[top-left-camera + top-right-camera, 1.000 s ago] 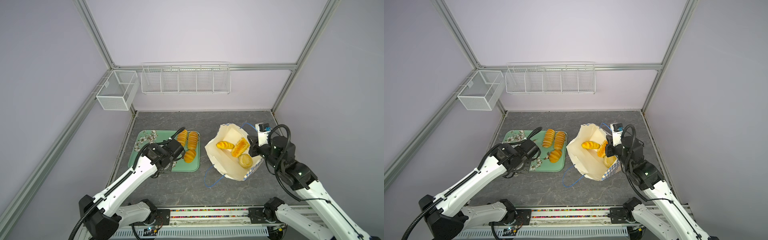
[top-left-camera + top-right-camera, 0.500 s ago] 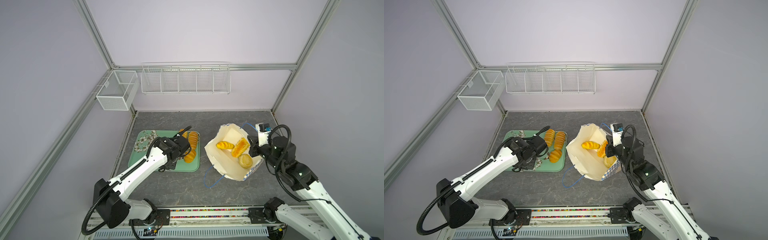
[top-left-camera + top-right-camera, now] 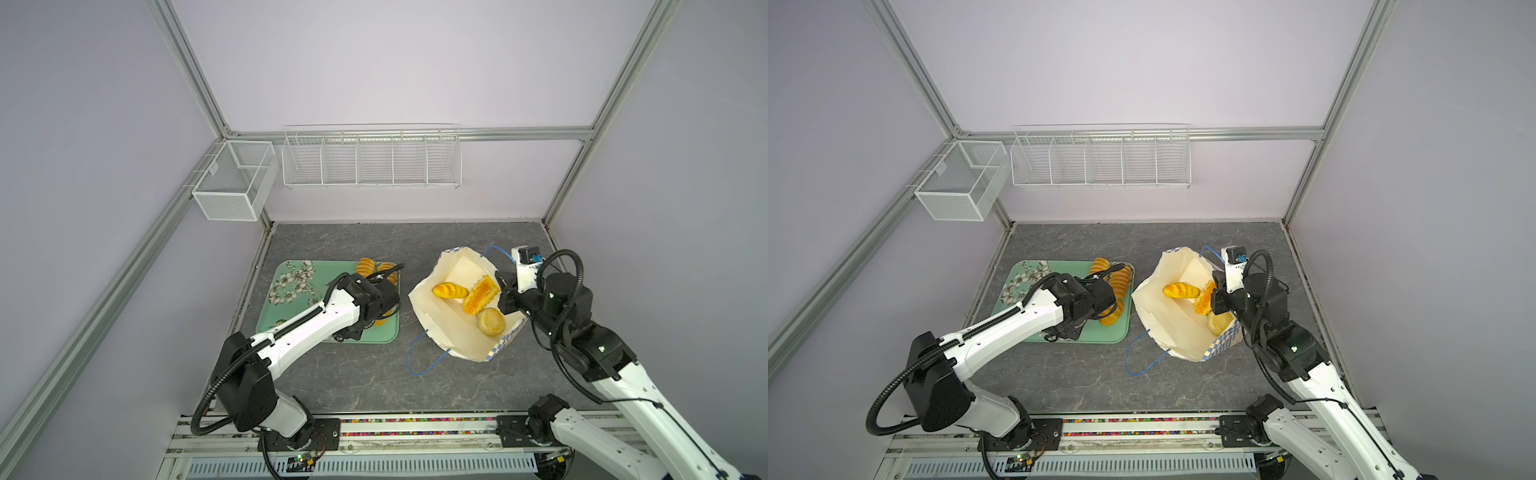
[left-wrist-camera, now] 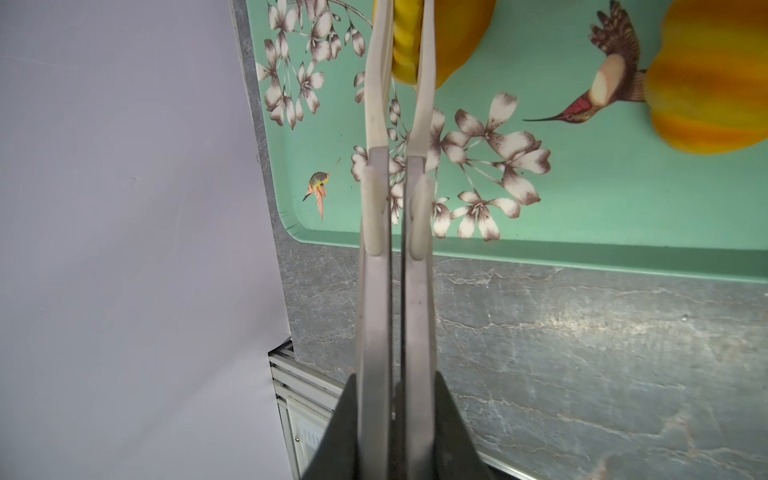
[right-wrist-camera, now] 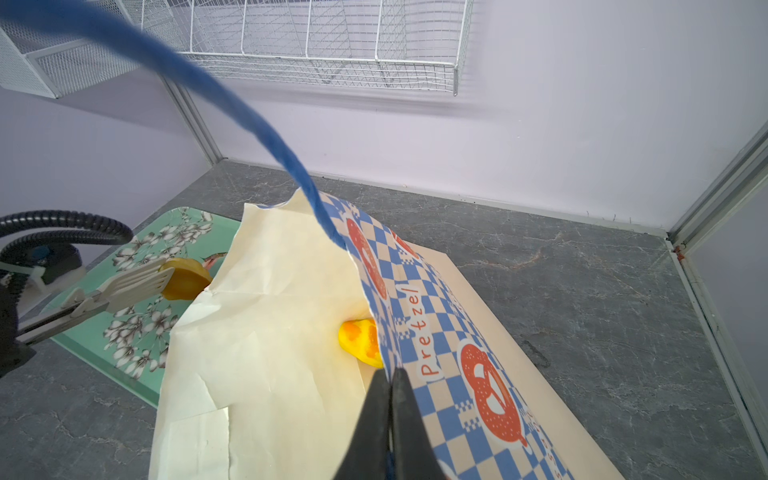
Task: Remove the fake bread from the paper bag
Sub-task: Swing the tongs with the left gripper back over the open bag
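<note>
Left end effector [image 4: 404, 16] clamping bread [image 4: 459, 37], right end effector [image 5: 388, 376] clamping bag [image 5: 270, 332]

Both top views are bright and evenly lit by soft light from above. The table [image 3: 374, 382] carries only faint, soft-edged shadows, darkest beneath the left arm [image 3: 316, 328] at 9 o'clock and beside the bag [image 3: 453, 332] at 3 o'clock. Small highlights glint on the white arm shells and the bread [image 3: 449, 290]. The wide lens tilts the frame posts [image 3: 189, 68] outward toward 10 and 2 o'clock. In the left wrist view the tray [image 4: 623, 208] print is crisp, a pale sheen crosses the table, and the bread looks softer. In the right wrist view the blue cord [image 5: 249, 118] nearest the lens is a thick blur, the bag's inside glows warm cream, and the wire rack [image 5: 324, 50] stays fairly sharp.
</note>
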